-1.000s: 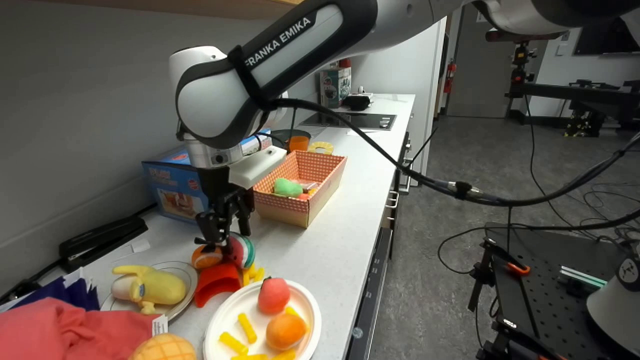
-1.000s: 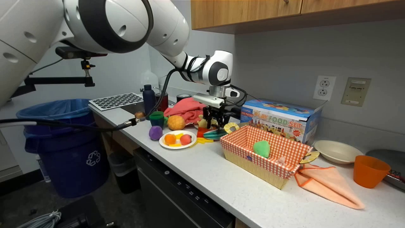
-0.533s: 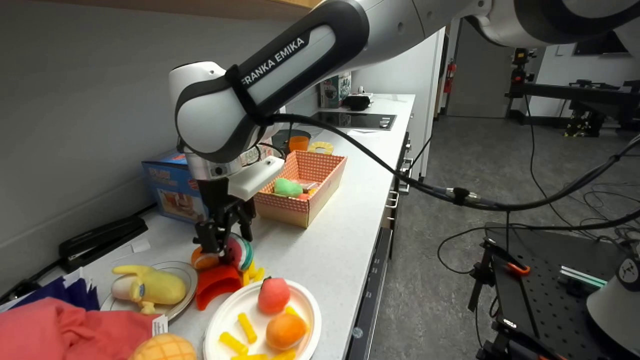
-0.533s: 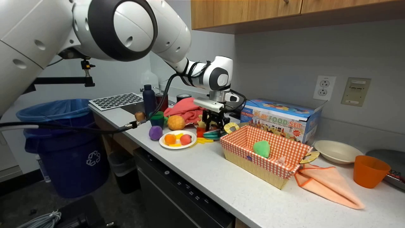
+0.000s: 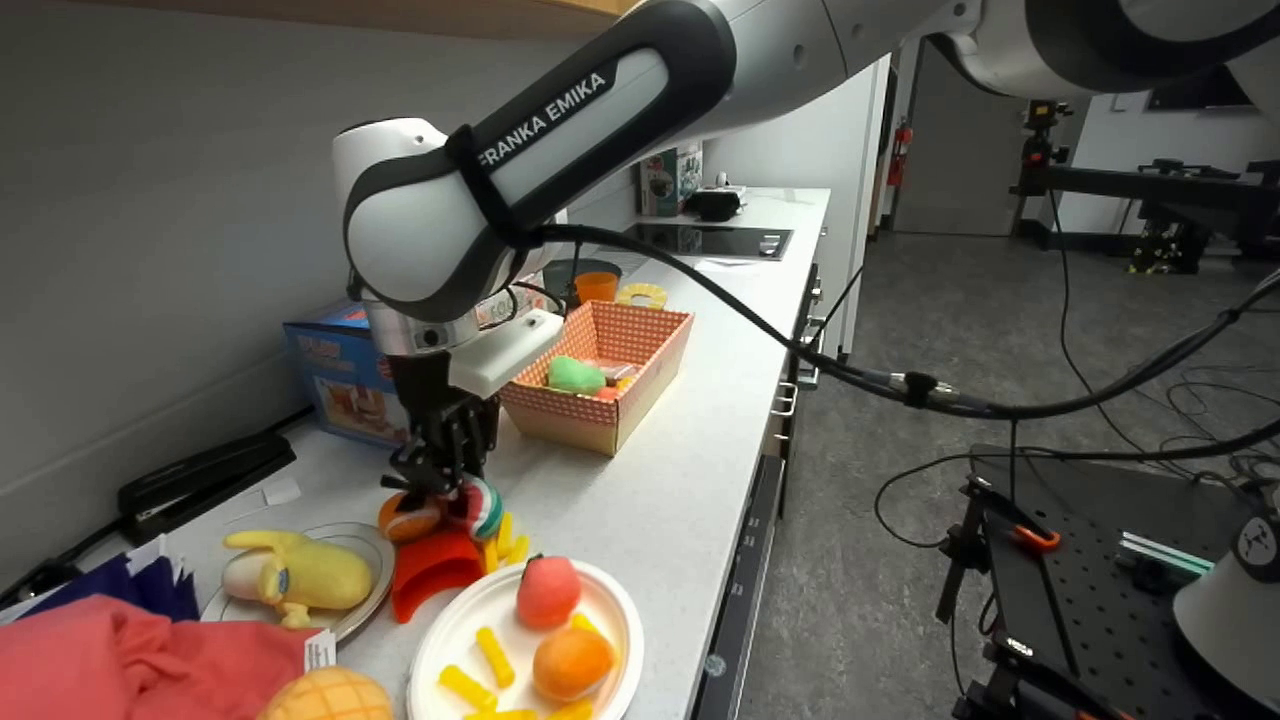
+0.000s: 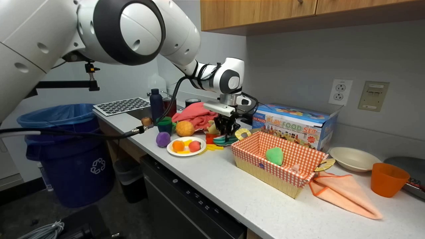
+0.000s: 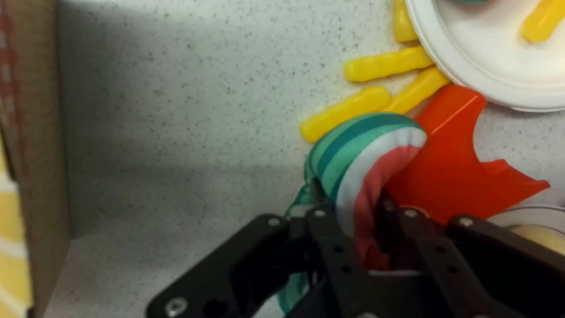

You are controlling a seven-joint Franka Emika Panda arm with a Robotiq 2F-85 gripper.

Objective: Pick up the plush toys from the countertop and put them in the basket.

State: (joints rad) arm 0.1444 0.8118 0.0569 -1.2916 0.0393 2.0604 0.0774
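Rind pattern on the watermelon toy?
Light and dark green stripes, then a white band; the watermelon toy shows it best in the wrist view.

In an exterior view: basket [image 6: 265, 171] on countertop [image 6: 239, 199], before box [image 6: 294, 122]; plush toy [image 6: 274, 156] in basket; napkin [image 6: 348, 196] and cup [image 6: 388, 181] right of basket, bowl [image 6: 355, 159] behind napkin; plate [image 6: 170, 148] left of basket, fruit toys [image 6: 195, 146] on it; watermelon toy [image 6: 219, 141] between plate and basket; in wrist view, sticks [image 7: 384, 65] between watermelon toy and plate, carton [image 7: 454, 176] right of watermelon toy.
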